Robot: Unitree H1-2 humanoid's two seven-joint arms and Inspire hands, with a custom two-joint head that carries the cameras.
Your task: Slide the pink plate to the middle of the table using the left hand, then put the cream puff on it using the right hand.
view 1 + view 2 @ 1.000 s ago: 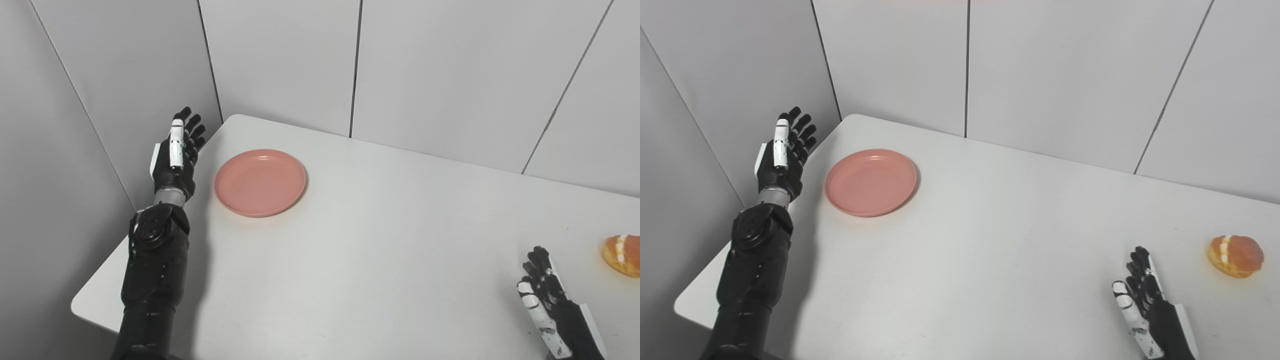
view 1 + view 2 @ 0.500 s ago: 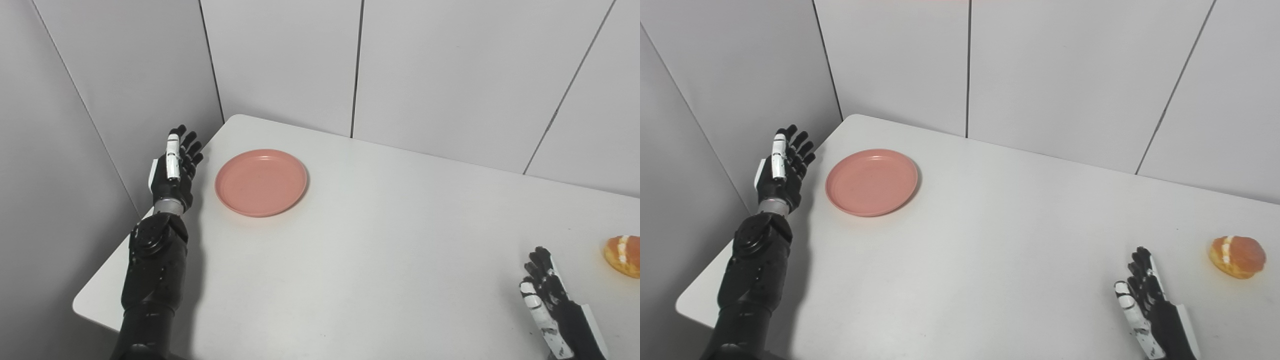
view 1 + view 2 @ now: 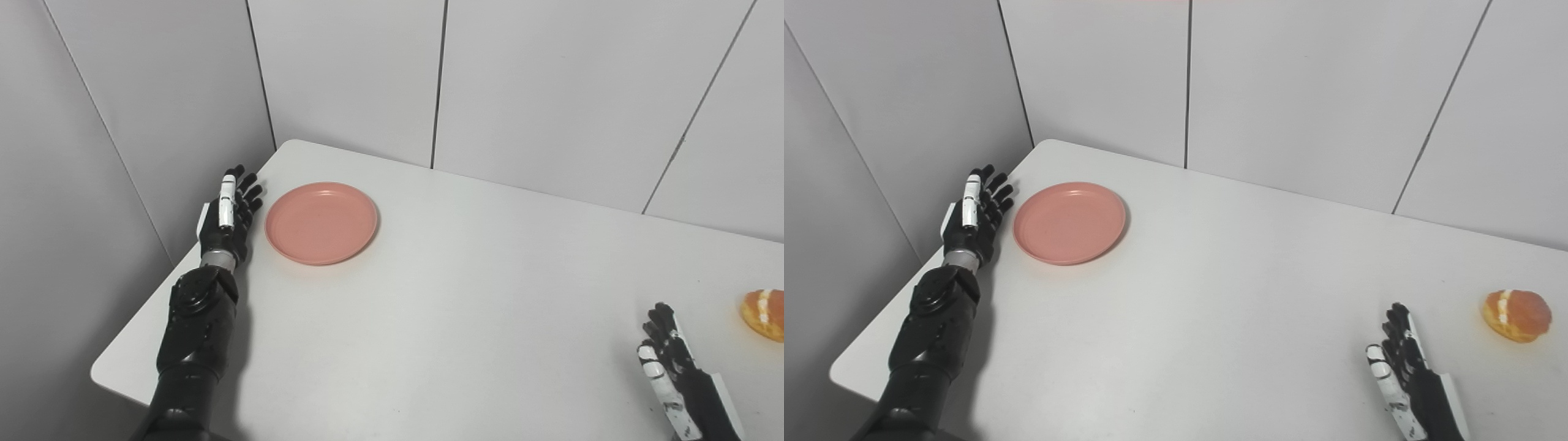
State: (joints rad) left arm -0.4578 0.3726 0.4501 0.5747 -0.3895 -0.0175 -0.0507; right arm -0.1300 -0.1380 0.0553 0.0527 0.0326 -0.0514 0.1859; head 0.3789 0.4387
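Firstly, left eye view: left hand [image 3: 228, 215] held unclenched, empty, at nine o'clock of pink plate [image 3: 321, 222], apparently staged for sideways push.
Right eye view: right hand [image 3: 1404, 375] kept spread, empty; cream puff [image 3: 1516, 315] at its two o'clock, unplated.

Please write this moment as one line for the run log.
left hand: open, beside pink plate | right hand: open, idle | cream puff: on table, untouched

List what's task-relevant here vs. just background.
Task-relevant: pink plate, cream puff, left hand open beside the plate, right hand open near the puff.
Background: white table, grey wall panels. No loose clutter visible.
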